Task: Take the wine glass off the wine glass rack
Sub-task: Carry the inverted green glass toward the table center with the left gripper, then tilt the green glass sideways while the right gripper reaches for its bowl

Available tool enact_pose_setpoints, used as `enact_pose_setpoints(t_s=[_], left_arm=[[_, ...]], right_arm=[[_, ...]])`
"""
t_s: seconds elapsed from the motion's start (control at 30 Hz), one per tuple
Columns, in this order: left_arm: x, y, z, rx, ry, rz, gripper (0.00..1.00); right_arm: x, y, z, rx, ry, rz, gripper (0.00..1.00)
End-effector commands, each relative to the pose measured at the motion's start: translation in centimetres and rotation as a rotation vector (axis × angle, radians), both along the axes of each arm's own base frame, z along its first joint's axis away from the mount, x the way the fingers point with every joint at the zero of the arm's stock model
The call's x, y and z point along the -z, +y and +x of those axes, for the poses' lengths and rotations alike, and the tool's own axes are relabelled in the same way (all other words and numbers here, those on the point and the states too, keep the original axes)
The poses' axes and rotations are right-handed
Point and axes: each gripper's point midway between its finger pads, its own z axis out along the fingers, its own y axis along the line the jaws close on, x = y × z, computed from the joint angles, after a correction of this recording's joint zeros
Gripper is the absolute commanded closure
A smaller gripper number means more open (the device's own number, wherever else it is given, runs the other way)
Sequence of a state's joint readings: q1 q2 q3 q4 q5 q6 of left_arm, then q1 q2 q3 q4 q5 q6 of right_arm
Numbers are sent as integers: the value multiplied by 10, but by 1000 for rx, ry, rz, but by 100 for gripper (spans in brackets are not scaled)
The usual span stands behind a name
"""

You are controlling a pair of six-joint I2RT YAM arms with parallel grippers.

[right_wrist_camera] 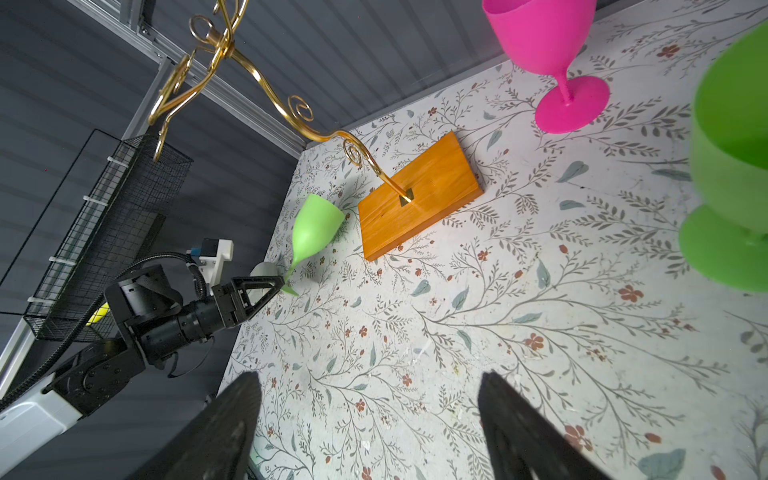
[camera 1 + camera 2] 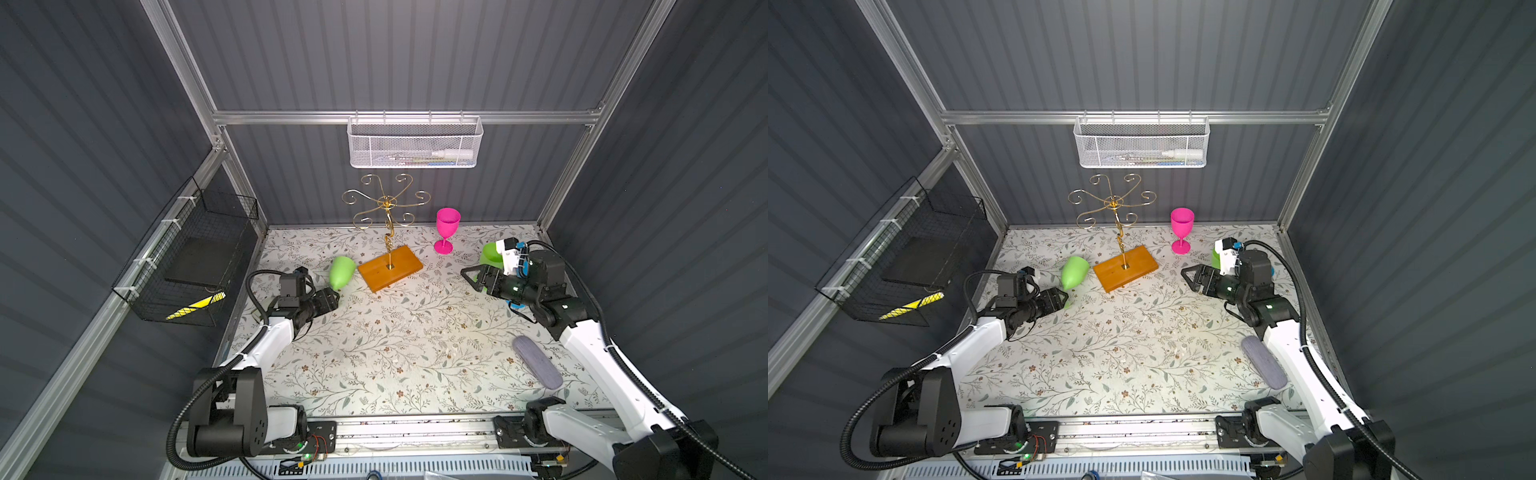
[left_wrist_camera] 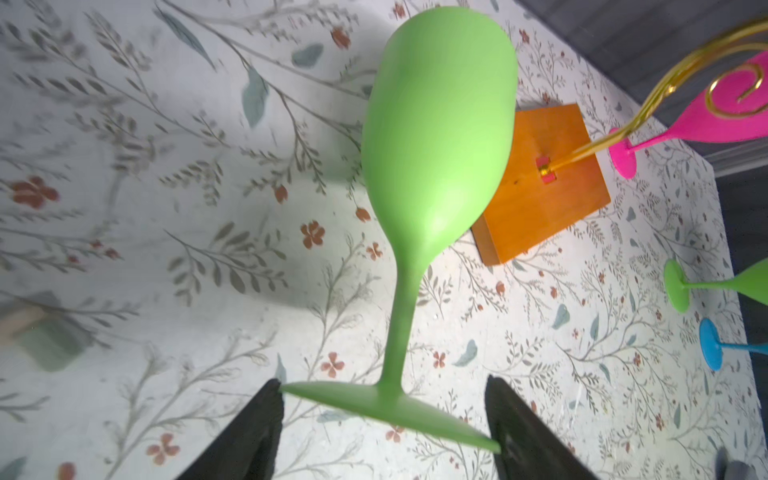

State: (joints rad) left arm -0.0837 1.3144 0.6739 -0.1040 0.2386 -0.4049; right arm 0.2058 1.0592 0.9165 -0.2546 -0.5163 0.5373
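1. The wine glass (image 2: 341, 271) is matte light green, with a long tulip-shaped bowl, a thin stem and a flat round foot.
2. It is off the wine glass rack (image 2: 390, 266) and lies tilted just beside the rack's wooden base, on the left arm's side. Its bowl end points toward the rack and its foot points away.
3. The left end effector (image 3: 383, 382) holds the glass by the foot. Its fingers are set wide, one against each edge of the disc.
4. Whether the bowl touches the floral bench (image 2: 395, 353) cannot be told.
5. The rack is thin gold wire, with curled scroll arms spreading from a central post on an orange-brown base.
6. On the rack's far side from the held glass, a pink glass (image 2: 447, 228) stands upright.
7. Farther out from the rack, a darker green glass (image 2: 490, 253) is partly hidden behind the right arm. A blue glass (image 3: 710, 349) stands near it.
8. The right end effector (image 1: 369, 376) is spread wide with nothing between its fingers, and it faces the rack's base.
9. A grey-purple oblong (image 2: 536, 361) lies well apart from the rack, by the right arm.
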Motion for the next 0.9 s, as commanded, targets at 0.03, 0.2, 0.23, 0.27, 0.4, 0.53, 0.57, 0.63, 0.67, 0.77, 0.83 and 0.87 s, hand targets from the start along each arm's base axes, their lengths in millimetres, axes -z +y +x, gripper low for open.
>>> enact_pose_setpoints(t_s=[0.03, 0.2, 0.23, 0.27, 0.4, 0.53, 0.57, 0.63, 0.67, 0.77, 0.83, 0.87], left_arm=[[11, -19, -13, 44, 20, -50, 84], [8, -37, -28, 152, 24, -80, 88], [7, -38, -33, 168, 28, -80, 88], [8, -39, -38, 181, 39, -82, 88], [13, -40, -60, 209, 67, -87, 90], [8, -49, -70, 274, 40, -127, 92], [5, -53, -70, 290, 25, -151, 93], [0, -62, -69, 324, 6, -194, 94], [-1, -66, -69, 341, 3, -209, 95], [2, -80, -69, 396, 22, -255, 96], [4, -93, -72, 447, 39, -281, 96], [5, -99, -73, 472, 44, -289, 96]], right_arm=[[-1, -1, -6, -1, -5, -14, 16], [3, 5, -9, -37, 8, -7, 16], [4, 8, -9, -52, 12, -2, 16], [6, 10, -9, -67, 20, 5, 15], [9, 29, -12, -163, 33, 34, 17], [23, 53, -13, -268, 66, 46, 17], [23, 58, -13, -294, 69, 71, 18], [22, 66, -13, -336, 68, 112, 18], [22, 69, -13, -356, 66, 127, 19], [21, 77, -14, -416, 56, 157, 19], [23, 80, -13, -439, 60, 169, 19], [25, 82, -13, -448, 68, 175, 19]])
